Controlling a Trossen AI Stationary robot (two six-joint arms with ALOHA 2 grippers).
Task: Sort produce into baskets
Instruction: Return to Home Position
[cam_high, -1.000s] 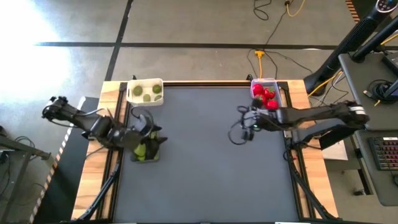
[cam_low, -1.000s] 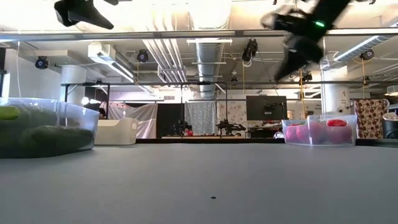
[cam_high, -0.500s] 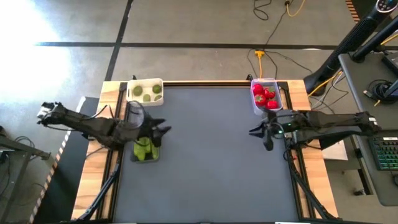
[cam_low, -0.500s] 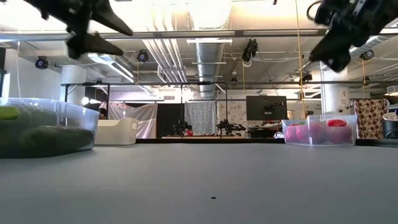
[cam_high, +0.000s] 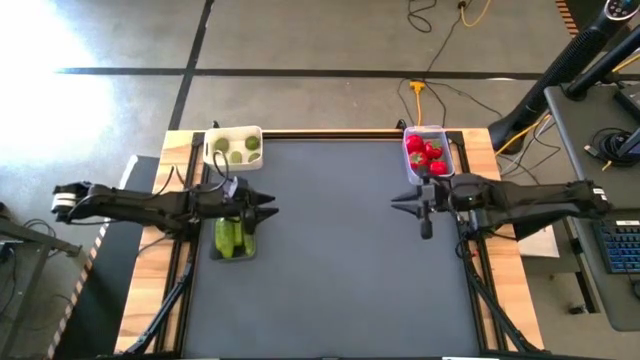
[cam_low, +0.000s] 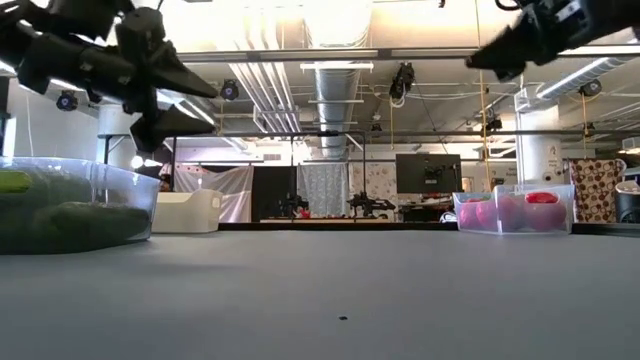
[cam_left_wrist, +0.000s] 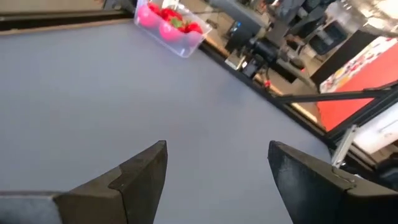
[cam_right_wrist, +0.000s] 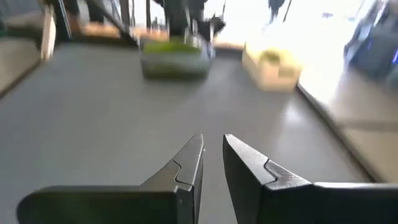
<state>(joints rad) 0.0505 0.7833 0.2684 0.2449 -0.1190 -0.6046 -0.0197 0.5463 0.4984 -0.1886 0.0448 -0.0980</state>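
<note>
My left gripper (cam_high: 268, 210) is open and empty, level, just beside the clear tub of green pods (cam_high: 231, 239) at the table's left edge. My right gripper (cam_high: 393, 200) is shut with only a narrow slit between its fingertips, empty, and high above the table near the clear tub of red pieces (cam_high: 427, 153). The white tub (cam_high: 234, 147) holds yellow-green balls at the far left corner. In the low view the left gripper (cam_low: 200, 105) hangs above the pod tub (cam_low: 75, 205). No piece lies loose on the mat.
The dark mat (cam_high: 330, 260) between the tubs is bare. The right wrist view shows the pod tub (cam_right_wrist: 177, 59) and the white tub (cam_right_wrist: 272, 65) across the table. The left wrist view shows the red tub (cam_left_wrist: 169, 25). Wooden rails run along both side edges.
My left gripper has come down from high over the pod tub and tipped level, pointing toward the table's right. My right gripper has drawn back from the mat's middle toward the table's right edge and risen. No produce has moved.
</note>
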